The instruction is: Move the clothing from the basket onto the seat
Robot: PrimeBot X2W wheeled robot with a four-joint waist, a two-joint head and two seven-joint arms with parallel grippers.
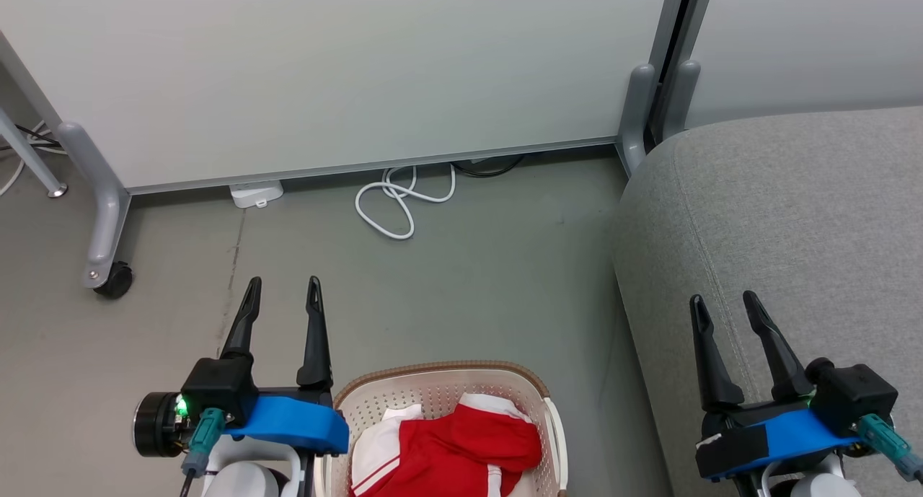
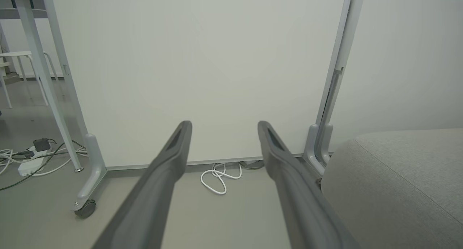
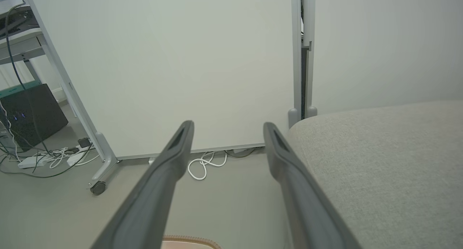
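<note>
Our two end effectors are nearest to us, and both have their fingers spread wide with nothing between them. The left end effector (image 1: 283, 285) hangs over the bare floor (image 1: 469, 280) and its fingers point away from us. The right end effector (image 1: 722, 299) hangs over the near left edge of the seat (image 1: 793, 208).

The clothing (image 1: 447, 446) lies in the basket (image 1: 440, 368) as a loose red heap with white panels and a white stripe. The basket stands on the floor between the two end effectors. It is just beside the left wrist, on its right side, and it is behind the left fingertips, not in front of them. From the right end effector it lies to the left and well apart.

We judge that the left arm is the nearer one. The coming move asks it to draw back, go to its right and go down into the heap. After that the seat is further to the right, past the basket.

The heap seems to stretch across, from left to right. The lower edge of the head view cuts the basket, so we cannot tell its long axis.

We can read no brand, label, letters or number on the clothing or on the basket from these views.
</note>
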